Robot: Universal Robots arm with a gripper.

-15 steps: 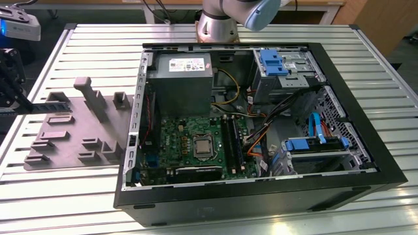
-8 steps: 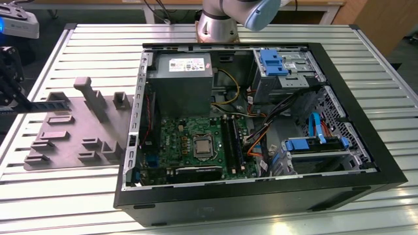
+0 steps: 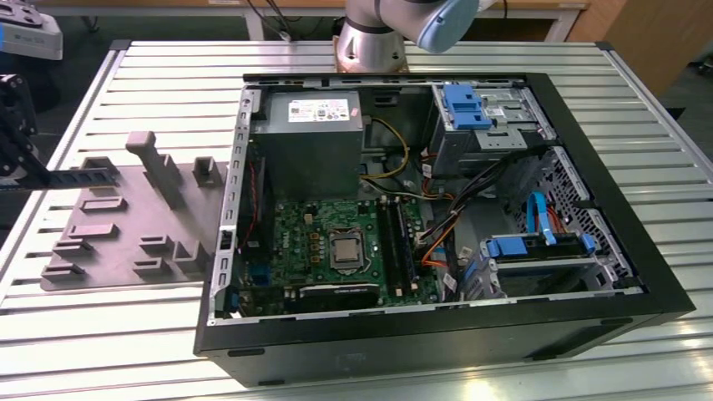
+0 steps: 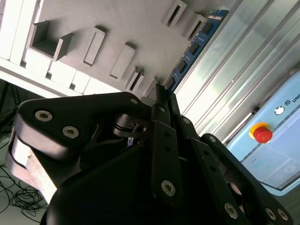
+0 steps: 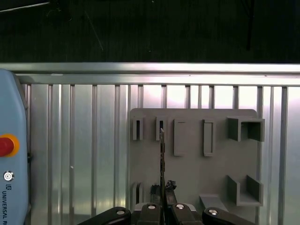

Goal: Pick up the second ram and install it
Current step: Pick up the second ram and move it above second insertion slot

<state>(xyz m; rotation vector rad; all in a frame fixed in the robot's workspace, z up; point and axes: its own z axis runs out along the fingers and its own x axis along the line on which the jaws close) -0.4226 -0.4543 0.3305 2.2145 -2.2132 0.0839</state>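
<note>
Claw (image 3: 25, 171) is hanging at the exterior view's left, clamping the second ram (image 3: 73, 177), which is reaching over the far-left part of the grey tray (image 3: 123, 225) on the bench (image 3: 145, 75). It is possibly lifted clear, but that is hard to judge. In the second wrist view, the claw (image 4: 159, 91) is pinching one end of the second ram (image 4: 194, 44). In the first wrist view, the second ram (image 5: 161, 154) is showing edge-on above the grey tray (image 5: 192, 168).

Lettering marks the blue pendant (image 5: 11, 103); the power supply label (image 3: 321, 110) seems too small to read.
</note>
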